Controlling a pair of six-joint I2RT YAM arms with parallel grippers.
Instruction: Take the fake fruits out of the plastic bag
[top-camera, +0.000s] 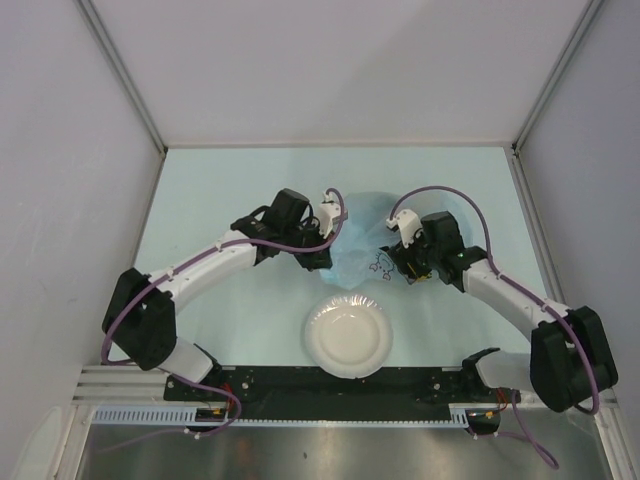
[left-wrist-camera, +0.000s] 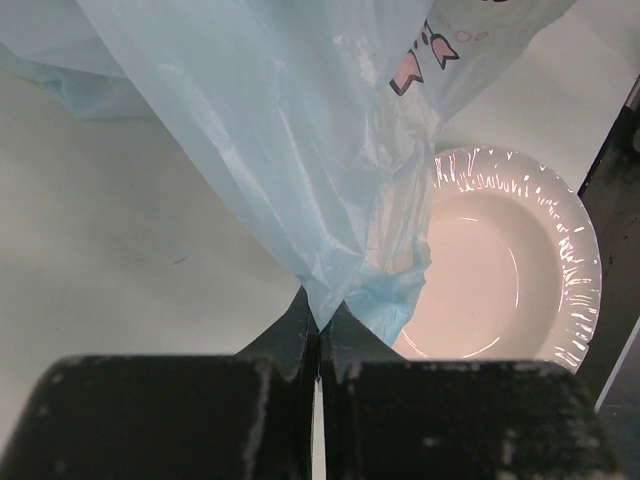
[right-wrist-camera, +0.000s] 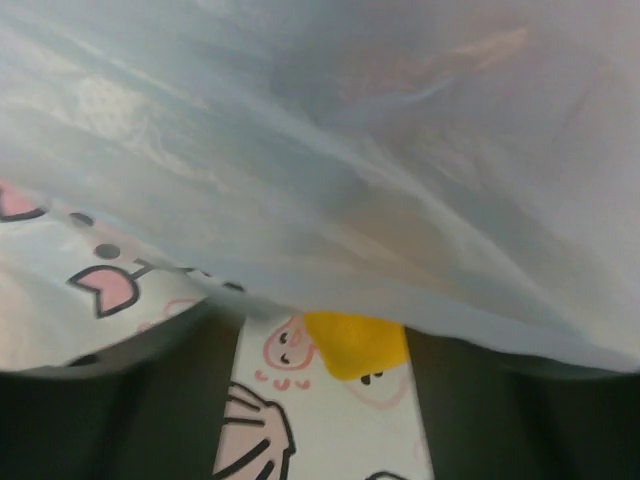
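The left tool (left-wrist-camera: 318, 325) is closed tight on a fold of the bag (top-camera: 362, 245). Its wrist view shows the thin blue film drawn down to a point between the two pads, with no gap left. From that pinch the film rises and spreads upward, pulled taut.

The bag sits mid-tabletop (top-camera: 210, 190) between the two arms, a crumpled pale-blue heap with a dark-and-pink print facing the near side. Just nearer than it, close to its near edge, stands the white bowl (top-camera: 347, 337), upright; in the left wrist view the bowl lies to the right of the pinched film.

The right tool (top-camera: 393, 250) is at the bag's right side, pressed in among the folds. In its wrist view the film fills almost everything. The two dark fingers (right-wrist-camera: 150, 410) show blurred at the bottom, apart, with printed film lying in the gap — whether they clamp it I cannot tell. A yellow patch (right-wrist-camera: 355, 345) shows there too, under a fold, but I cannot tell whether it is a fruit or print.
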